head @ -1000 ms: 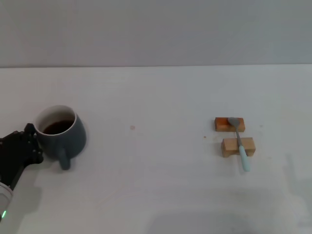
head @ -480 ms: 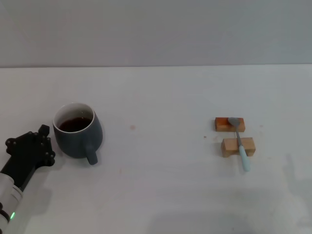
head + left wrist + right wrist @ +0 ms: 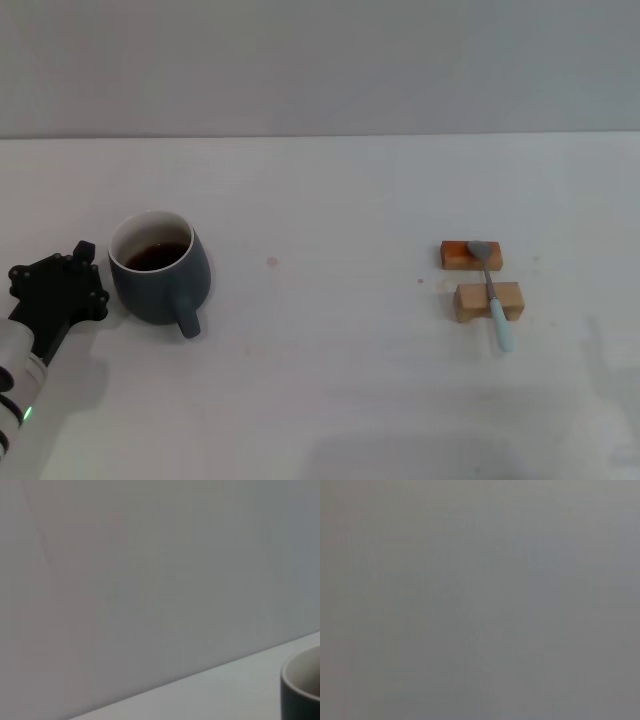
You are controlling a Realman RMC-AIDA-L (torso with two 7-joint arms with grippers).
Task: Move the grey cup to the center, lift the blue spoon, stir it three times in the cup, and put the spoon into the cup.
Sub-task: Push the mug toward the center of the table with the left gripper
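While the left hand (image 3: 62, 290) sits low on the counter (image 3: 330, 200) near its left edge, it lies just beside the grey cup (image 3: 158, 266) on the cup's outer side, with a thin strip of bare counter showing between them, so it is not gripping the cup. Its fingers are together; only a dark knuckled block shows. That side-on position suits a push toward the middle more than a lift, which would make sense for a cup holding dark liquid.

From the left wrist view only a slice of the cup's rim (image 3: 302, 687) shows, close by, which fits the hand being next to it.

Standing upright, the cup has its loop handle turned toward the front edge. It is well left of the middle, so I judge the first step unfinished.

Well apart, toward the right edge, the blue spoon (image 3: 491, 291) lies across two wooden blocks (image 3: 487, 300), its bowl on the far block and its pale handle jutting past the near one. Propped this way, the handle is clear of the counter and easy to pinch.

Nothing of the right hand is visible in any view.
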